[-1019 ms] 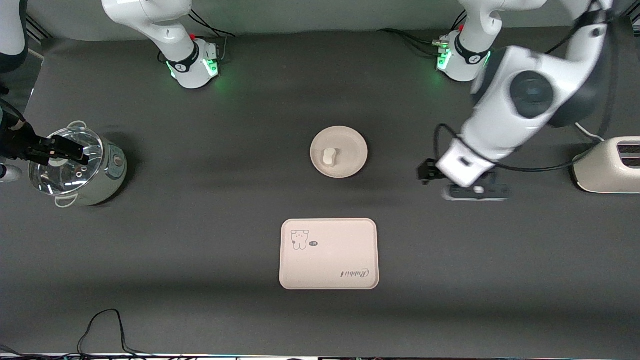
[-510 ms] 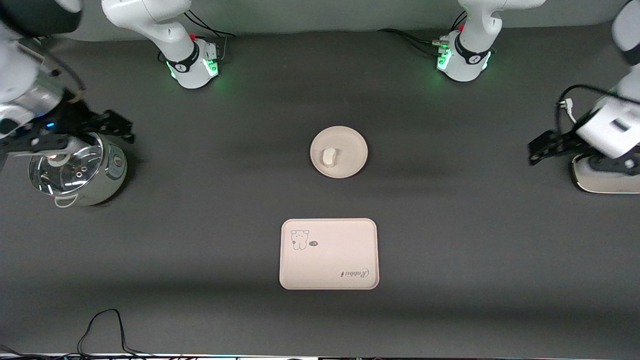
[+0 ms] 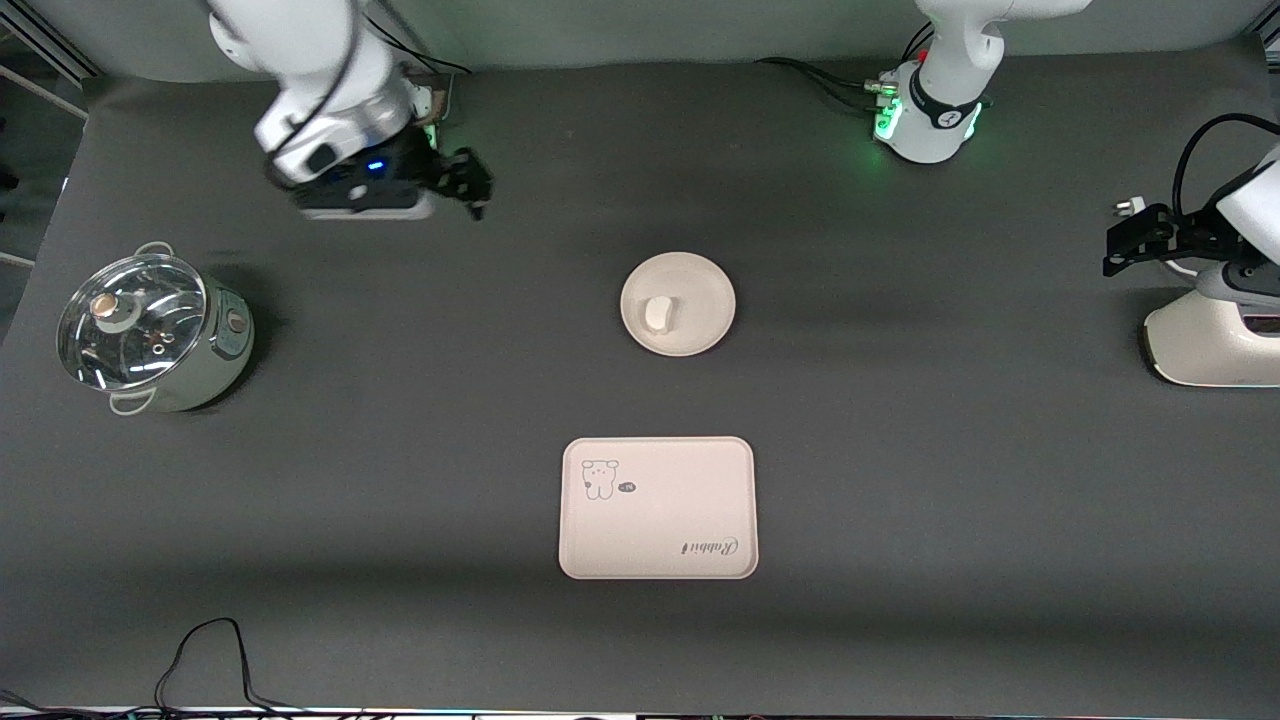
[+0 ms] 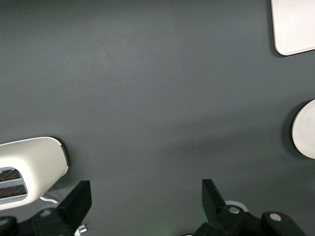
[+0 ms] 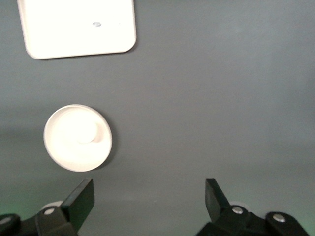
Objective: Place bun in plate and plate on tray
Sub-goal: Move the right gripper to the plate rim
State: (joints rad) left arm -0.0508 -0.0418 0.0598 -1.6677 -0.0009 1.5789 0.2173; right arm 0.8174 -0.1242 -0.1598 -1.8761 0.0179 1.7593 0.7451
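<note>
Grippers (image 3: 470, 185) (image 3: 1135, 240) open, bun (image 3: 658, 313) in plate (image 3: 700, 290), tray (image 3: 660, 530) bare

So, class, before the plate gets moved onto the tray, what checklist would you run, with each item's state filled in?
1. Bun lies in the plate: ok.
2. Plate on the tray: not ok; it sits on the table, farther from the front camera than the tray.
3. Tray surface free to take the plate: ok.
4. Left gripper open and holding nothing, above the toaster: ok.
5. Right gripper open and holding nothing, over the table near its base: ok.
6. Pot away from the plate's path: ok.
</note>
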